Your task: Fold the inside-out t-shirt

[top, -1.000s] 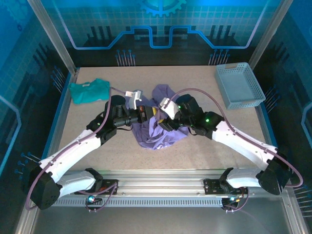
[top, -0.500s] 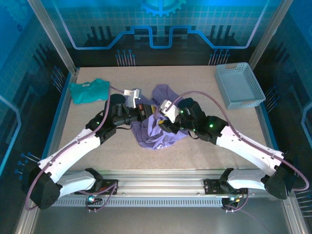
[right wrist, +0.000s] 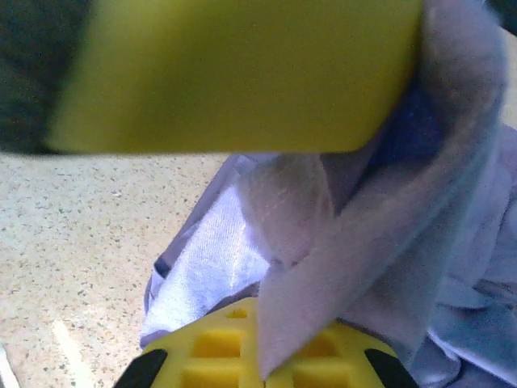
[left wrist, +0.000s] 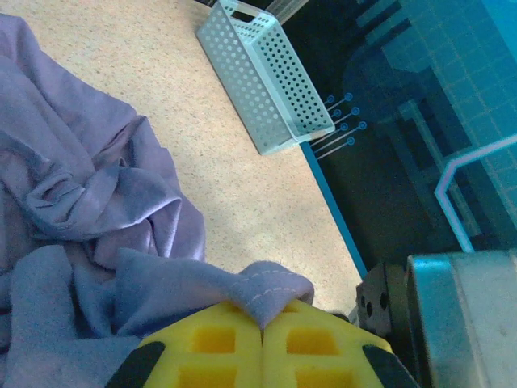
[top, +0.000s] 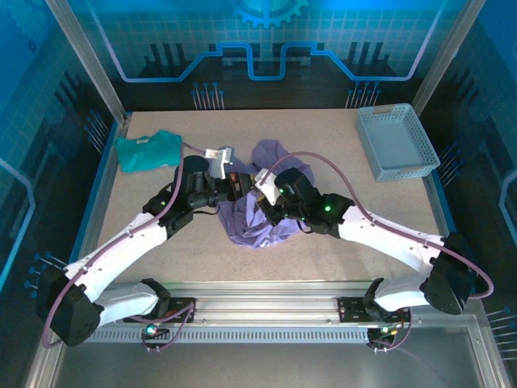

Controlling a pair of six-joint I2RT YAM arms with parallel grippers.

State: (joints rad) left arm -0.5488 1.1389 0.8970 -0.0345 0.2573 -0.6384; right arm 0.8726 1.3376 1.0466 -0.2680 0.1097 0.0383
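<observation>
The lavender-purple t-shirt lies crumpled in a heap at the middle of the table. My left gripper is shut on a stitched hem fold of the shirt, pinched between its yellow pads. My right gripper is shut on another fold of the shirt, close beside the left one. In the right wrist view the left gripper's yellow finger looms just above the cloth. Some printed lettering shows.
A folded teal-green shirt lies at the back left. A pale blue perforated basket stands at the back right, also seen in the left wrist view as the basket. Bare speckled tabletop surrounds the heap.
The right gripper has moved left toward the left gripper and shut on its fold of the shirt. The left arm has barely shifted.
</observation>
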